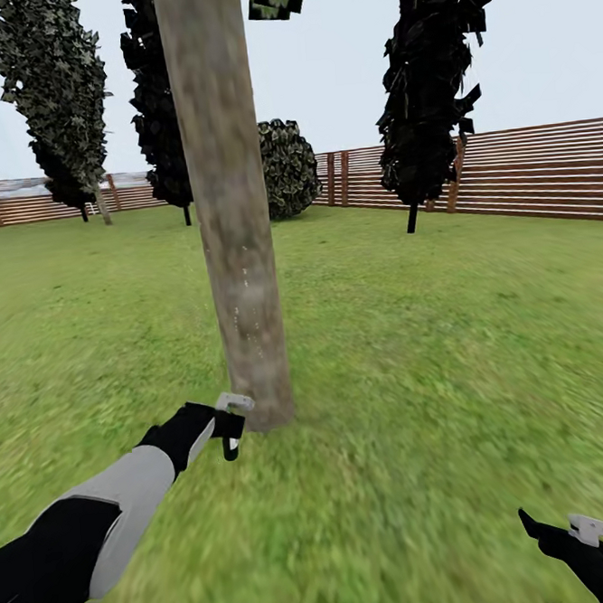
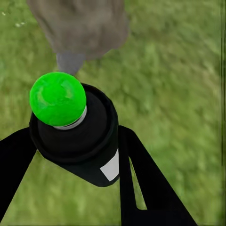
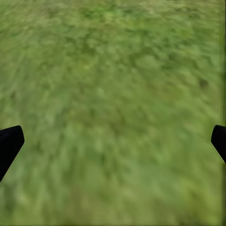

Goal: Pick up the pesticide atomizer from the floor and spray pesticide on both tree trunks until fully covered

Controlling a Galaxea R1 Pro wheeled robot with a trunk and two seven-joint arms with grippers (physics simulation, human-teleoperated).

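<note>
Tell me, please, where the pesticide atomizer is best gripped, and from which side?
Grip the pesticide atomizer by its dark round body, below the green ball top, with the fingers on opposite sides. Come from its rear, so that the top stays free and points toward the tree trunk. The left gripper holds it this way.

The floor [image 1: 434, 373] was covered in short bright green grass across the lower 2 thirds of the frame. 1 thick tree trunk [image 1: 231, 207] was rooted in it left of centre, and 3 dark narrow trees [image 1: 429, 83] were set along the fence [image 1: 536, 174] at the top.
</note>
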